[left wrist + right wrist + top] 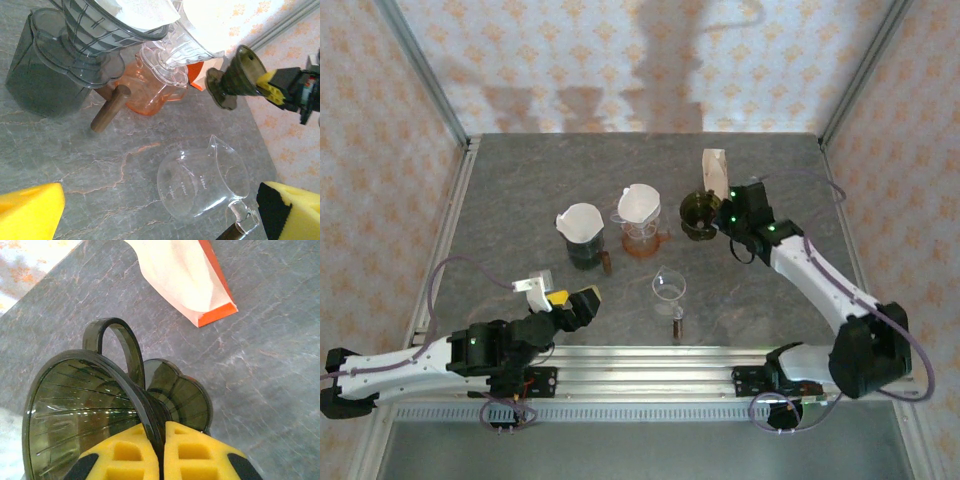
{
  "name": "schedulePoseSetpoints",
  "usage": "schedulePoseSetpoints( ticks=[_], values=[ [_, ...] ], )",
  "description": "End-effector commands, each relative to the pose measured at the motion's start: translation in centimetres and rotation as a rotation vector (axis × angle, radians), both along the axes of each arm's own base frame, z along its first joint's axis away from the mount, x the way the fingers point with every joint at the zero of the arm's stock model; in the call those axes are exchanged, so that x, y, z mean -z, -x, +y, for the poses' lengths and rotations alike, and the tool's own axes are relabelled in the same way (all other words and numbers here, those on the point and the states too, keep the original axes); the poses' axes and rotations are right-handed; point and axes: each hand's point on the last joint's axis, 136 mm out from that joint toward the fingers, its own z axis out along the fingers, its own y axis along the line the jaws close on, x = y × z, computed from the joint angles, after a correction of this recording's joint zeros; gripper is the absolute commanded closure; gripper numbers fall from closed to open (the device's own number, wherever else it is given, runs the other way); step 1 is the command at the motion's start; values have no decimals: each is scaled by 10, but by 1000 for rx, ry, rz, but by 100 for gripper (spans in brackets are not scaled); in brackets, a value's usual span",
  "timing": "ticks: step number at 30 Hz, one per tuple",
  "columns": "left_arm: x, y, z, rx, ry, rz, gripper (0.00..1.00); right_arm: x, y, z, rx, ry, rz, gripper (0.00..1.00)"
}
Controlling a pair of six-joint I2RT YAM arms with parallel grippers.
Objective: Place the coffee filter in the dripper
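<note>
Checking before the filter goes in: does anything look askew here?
No. The dark dripper is held about upright, its mouth facing up. The right gripper is shut on its rim, so it is not standing ready on the table.

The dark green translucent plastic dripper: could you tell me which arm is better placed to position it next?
Right. The right gripper is shut on the rim of the dark green translucent plastic dripper, so it can probably move it directly; the open left gripper sits near-left, far from it.
</note>
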Motion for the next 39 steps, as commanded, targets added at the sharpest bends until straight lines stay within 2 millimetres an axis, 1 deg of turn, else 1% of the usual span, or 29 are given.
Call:
schedulePoseSetpoints(
  ticks=[1, 5, 6, 8, 12, 16, 19, 24, 29, 35, 37, 39],
  values=[
    [-3, -2, 5, -29, 15, -14, 0, -16, 36, 2, -103, -16, 4, 100],
    [-2, -1, 8, -34, 19, -13, 0, -32, 70, 13, -225, -46, 0, 100],
    [-1, -1, 8, -34, 20, -13, 0, -32, 80, 18, -264, -50, 14, 100],
    [-1, -2, 8, -37, 25, -14, 0, -35, 94, 28, -326, -57, 27, 100],
    [0, -2, 8, -39, 24, -15, 0, -32, 120, 53, -453, -76, 78, 100],
    [1, -2, 7, -41, 22, -12, 0, -27, 136, 79, -544, -68, 95, 100],
    [2, -2, 6, -40, 24, -7, 0, -23, 138, 86, -560, -51, 103, 100],
    [3, -2, 7, -40, 27, -4, 0, -18, 138, 87, -560, -31, 115, 100],
    [4, -2, 8, -44, 28, -5, 0, -18, 134, 85, -548, -8, 111, 100],
    [5, -2, 7, -44, 26, -4, 0, -12, 132, 89, -550, -8, 138, 100],
    [6, -2, 8, -45, 26, -3, 0, -10, 132, 89, -546, -7, 144, 95],
    [7, -2, 8, -44, 25, -3, 0, -8, 132, 89, -542, -5, 152, 87]
  ],
)
